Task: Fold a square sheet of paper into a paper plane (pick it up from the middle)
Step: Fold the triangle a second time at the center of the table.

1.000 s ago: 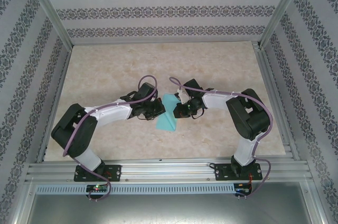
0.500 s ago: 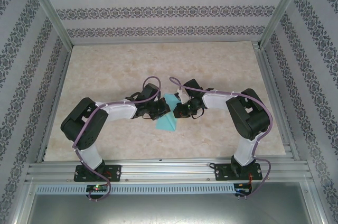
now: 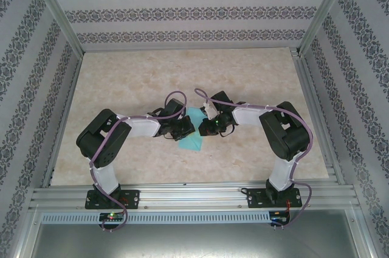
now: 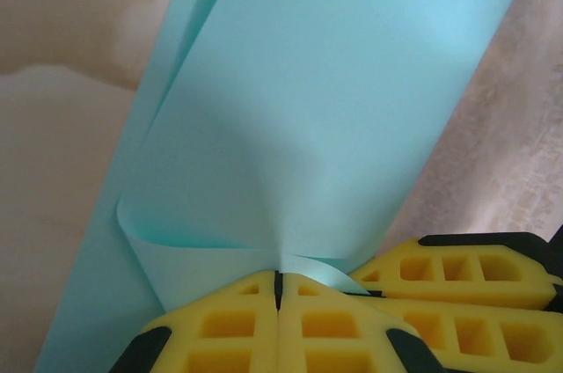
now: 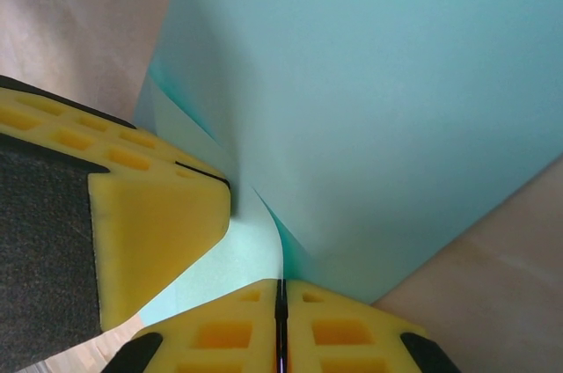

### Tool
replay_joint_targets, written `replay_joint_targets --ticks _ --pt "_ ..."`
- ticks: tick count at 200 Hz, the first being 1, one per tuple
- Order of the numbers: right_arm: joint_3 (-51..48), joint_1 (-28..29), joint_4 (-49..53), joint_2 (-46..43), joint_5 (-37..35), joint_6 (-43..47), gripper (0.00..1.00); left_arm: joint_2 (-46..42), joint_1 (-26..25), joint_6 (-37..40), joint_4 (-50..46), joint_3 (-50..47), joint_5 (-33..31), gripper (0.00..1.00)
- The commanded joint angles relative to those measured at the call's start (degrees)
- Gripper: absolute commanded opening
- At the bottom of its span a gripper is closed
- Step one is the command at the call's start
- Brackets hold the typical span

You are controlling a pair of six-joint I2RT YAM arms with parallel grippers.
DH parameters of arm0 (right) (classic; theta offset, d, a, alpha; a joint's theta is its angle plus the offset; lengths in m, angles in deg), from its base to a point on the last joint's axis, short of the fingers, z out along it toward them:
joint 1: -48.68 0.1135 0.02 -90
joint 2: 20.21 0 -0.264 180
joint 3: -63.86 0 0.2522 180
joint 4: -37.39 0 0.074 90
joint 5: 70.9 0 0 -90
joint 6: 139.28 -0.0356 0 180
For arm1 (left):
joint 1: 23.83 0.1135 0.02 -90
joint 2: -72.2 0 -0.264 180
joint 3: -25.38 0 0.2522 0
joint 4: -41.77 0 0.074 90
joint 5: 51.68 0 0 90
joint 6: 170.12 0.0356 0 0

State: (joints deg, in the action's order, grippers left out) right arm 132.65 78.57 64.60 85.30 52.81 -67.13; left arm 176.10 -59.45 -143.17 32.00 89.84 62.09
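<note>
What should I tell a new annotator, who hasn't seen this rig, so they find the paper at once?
Look at the beige table inside the patterned walls, then at its middle, where the left gripper and right gripper meet. Both pinch the turquoise-blue paper, a partly folded sheet, the only blue thing among black-and-white arms.

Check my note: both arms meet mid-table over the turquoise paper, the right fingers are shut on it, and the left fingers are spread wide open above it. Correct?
Not quite. The left wrist view shows the left fingers pressed together, pinching the curled turquoise paper, not spread open above it. The rest stands: the right fingers are shut on it too.
</note>
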Motion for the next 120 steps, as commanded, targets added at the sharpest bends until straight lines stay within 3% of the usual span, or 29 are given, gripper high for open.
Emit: replay_joint_targets --ticks 1,21,54,70,95,120 --pt "-0.1 0.5 1.3 0.7 -1.6 -1.1 0.15 2.7 0.1 0.6 -0.9 -2.4 -2.1 0.0" --pt "0.1 -0.3 1.2 -3.2 -1.4 -3.2 0.2 2.3 0.1 1.2 -1.7 -2.7 -2.4 0.0" --pt "-2.3 -2.5 1.7 -12.3 -4.3 -8.1 0.37 1.5 0.1 1.7 -2.2 -2.5 -2.4 0.0" --pt "-4.6 -2.6 0.1 -15.8 -4.0 -11.0 0.39 1.2 0.1 2.0 -2.5 -2.2 -2.3 0.0" --pt "-8.3 -0.6 -5.0 -18.4 0.2 -16.7 0.34 1.0 0.1 2.1 -2.4 -2.3 -2.2 0.0" --pt "-11.1 2.7 -10.1 -18.2 1.0 -21.8 0.16 0.8 0.1 2.1 -2.5 -2.2 -2.1 0.0"
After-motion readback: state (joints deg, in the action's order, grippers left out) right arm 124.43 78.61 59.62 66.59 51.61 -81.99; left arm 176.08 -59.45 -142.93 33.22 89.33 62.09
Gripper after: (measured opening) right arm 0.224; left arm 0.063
